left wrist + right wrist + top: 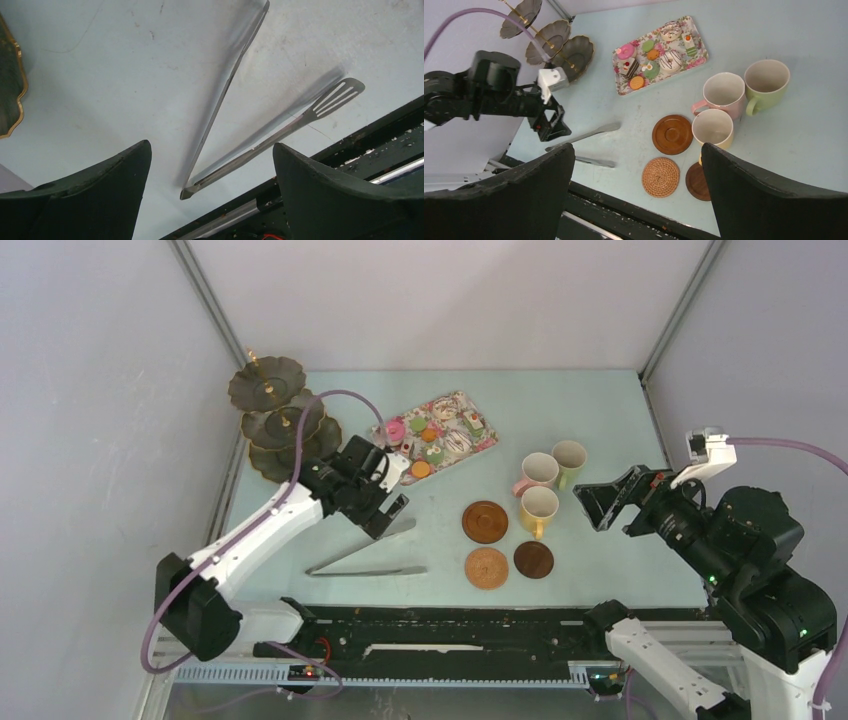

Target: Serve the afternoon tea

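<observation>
Pale blue table [600, 420], enclosed by grey walls [100, 390].

Item: toy cakes and macarons [437, 432], all lying on the flowered tray [700, 59] at twelve o'clock of the table's middle.

Three-tier stand [280, 420]: placed at ten o'clock, its tiers apparently bare, though the upper ones are seen only obliquely.

Pink mug [537, 472], green mug [569, 458], yellow mug [539, 508]: clustered at two o'clock of the three coasters [485, 521]; none is seated on one.

Tongs [365, 555]: laid at nine o'clock of the coasters.

Left gripper [211, 146]: poised over the tongs, jaws spread wide, nothing held.

Right gripper [636, 147]: at three o'clock of the mugs, likewise spread and empty.

Step judged: tongs to be taken up; nothing yet served. A descent is called for next, with both tong arms enclosed so they can be squeezed.
</observation>
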